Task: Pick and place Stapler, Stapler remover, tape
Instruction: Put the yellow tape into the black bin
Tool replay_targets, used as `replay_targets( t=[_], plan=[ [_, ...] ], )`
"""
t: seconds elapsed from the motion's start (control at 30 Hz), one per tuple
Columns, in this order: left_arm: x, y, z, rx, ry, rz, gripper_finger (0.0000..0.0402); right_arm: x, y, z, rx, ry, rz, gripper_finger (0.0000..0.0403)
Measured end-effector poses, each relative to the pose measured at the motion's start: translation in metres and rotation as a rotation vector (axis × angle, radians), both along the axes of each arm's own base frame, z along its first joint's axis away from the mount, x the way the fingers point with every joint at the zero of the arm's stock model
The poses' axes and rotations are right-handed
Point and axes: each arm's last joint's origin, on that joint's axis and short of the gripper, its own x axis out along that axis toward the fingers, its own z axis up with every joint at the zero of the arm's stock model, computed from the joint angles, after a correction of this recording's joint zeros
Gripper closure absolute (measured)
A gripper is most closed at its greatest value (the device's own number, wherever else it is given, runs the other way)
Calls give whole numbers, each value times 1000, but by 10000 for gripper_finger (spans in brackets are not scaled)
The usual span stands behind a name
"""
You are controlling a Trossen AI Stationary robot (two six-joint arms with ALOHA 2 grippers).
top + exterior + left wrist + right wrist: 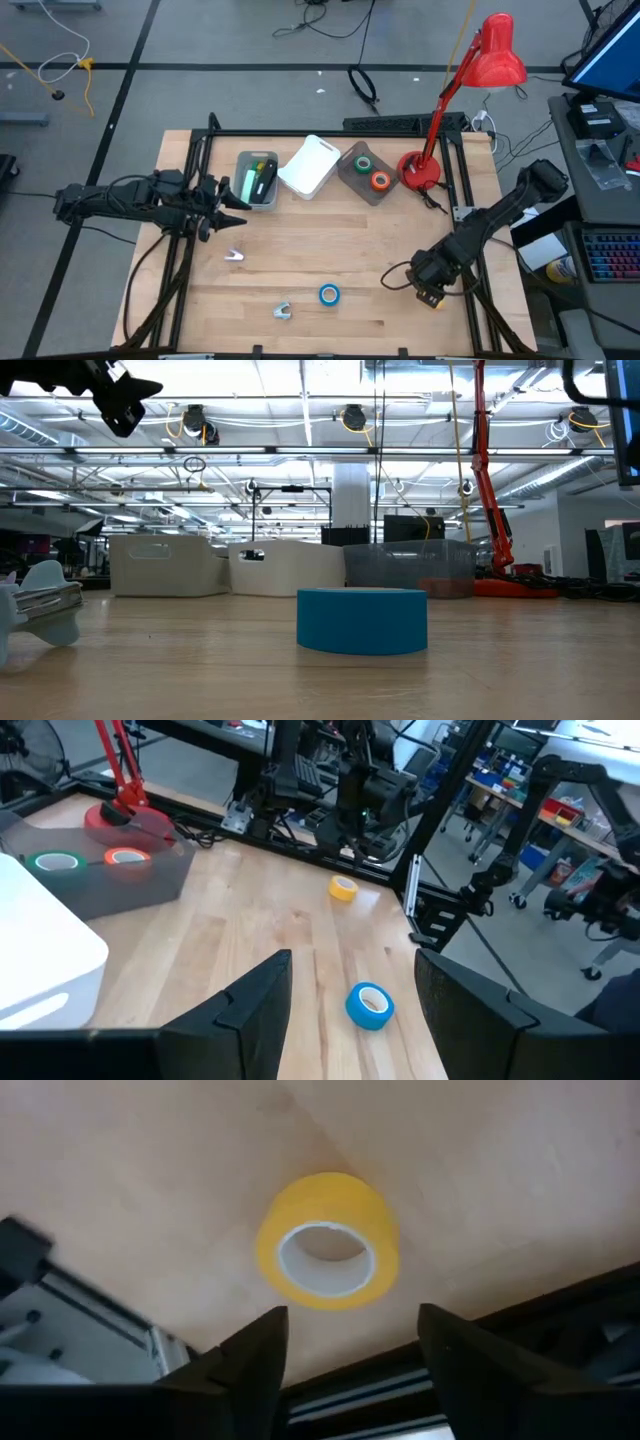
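A yellow tape roll [328, 1240] lies flat on the wooden table near its right edge, hole up. My right gripper [352, 1315] hangs open just above it, one finger on each side, touching nothing; in the high view it is at the near right [430, 287]. A blue tape roll [329, 294] lies flat near the front edge. Two pale stapler removers [282, 311] [234, 256] lie on the table to its left. My left gripper [352, 957] hovers open and empty over the table's left part [235, 200]. I cannot make out the stapler for certain.
At the back stand a grey bin [257, 180] with green and black things, a white bin [310, 165] and a clear bin [365, 172] holding a green and an orange tape roll. A red desk lamp [420, 170] stands at the back right. A black frame rail [480, 1380] runs beside the yellow roll.
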Motion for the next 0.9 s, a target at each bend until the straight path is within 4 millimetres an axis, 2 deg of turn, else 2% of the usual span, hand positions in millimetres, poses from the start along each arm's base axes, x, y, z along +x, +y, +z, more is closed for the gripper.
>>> replay_targets(
  t=[0.2,0.57,0.77,0.9],
  plan=[
    [0,0,0,-8,5,2,188,-11,-1,-14,-71,54,-78,170],
    [0,0,-1,-32,12,6,188,-18,3,-36,-81,9,-142,181],
    [0,0,-1,-32,13,6,188,-23,-1,-45,-88,27,-159,201],
    [0,0,-1,-33,13,6,188,-24,-2,-49,-84,24,-163,231]
  ],
)
